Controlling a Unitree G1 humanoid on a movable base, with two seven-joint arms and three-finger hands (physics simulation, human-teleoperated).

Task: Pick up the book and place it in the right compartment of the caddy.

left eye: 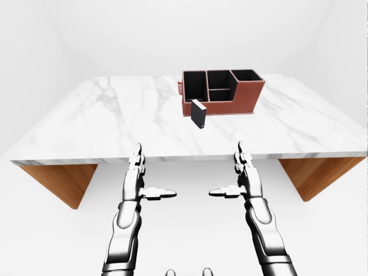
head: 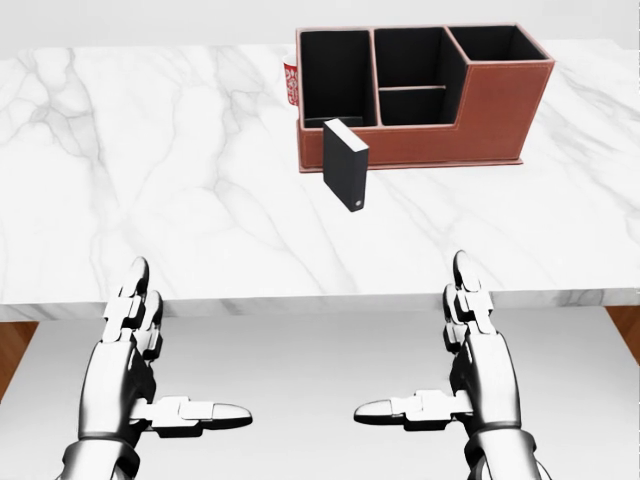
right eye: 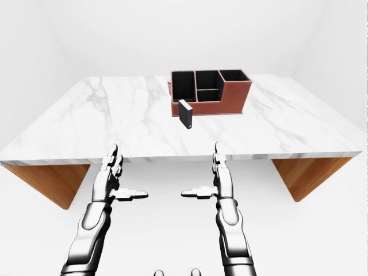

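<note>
A small black book (head: 345, 165) stands upright on the white marble table (head: 150, 190), just below the left end of a brown caddy (head: 495, 115) with black compartments. The caddy's right compartment (head: 497, 42) is at the top right of the head view. My left hand (head: 150, 350) and right hand (head: 455, 345) are both open and empty, fingers straight, thumbs pointing inward. They hover below the table's near edge, well short of the book.
A red-and-white patterned thing (head: 290, 82) peeks out from behind the caddy's left wall. The table has wooden supports (left eye: 60, 181) under each end. White floor and walls surround the table.
</note>
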